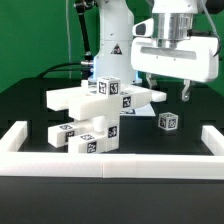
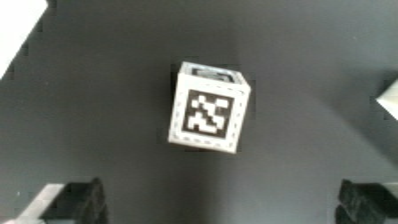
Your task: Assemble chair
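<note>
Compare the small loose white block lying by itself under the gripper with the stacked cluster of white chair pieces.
The small block is a single piece; the cluster is several stacked, overlapping pieces. The small block lies alone on the black table toward the exterior view's right, roughly below the gripper; the cluster sits toward the left. The cluster is far larger and taller. Both are matte white with black-and-white marker tags.

One robot arm [image 1: 112, 30] with one gripper [image 1: 174, 88], which has two fingers [image 1: 150, 88]. One table [image 1: 30, 105], black. One white border rail [image 1: 110, 162] along its front and sides. One pile of white chair parts [image 1: 100, 115]; how many pieces it holds cannot be told, though at least five marker tags [image 1: 108, 88] show on it. One small tagged block [image 1: 168, 121] sits apart; the wrist view shows one block [image 2: 212, 107].
</note>
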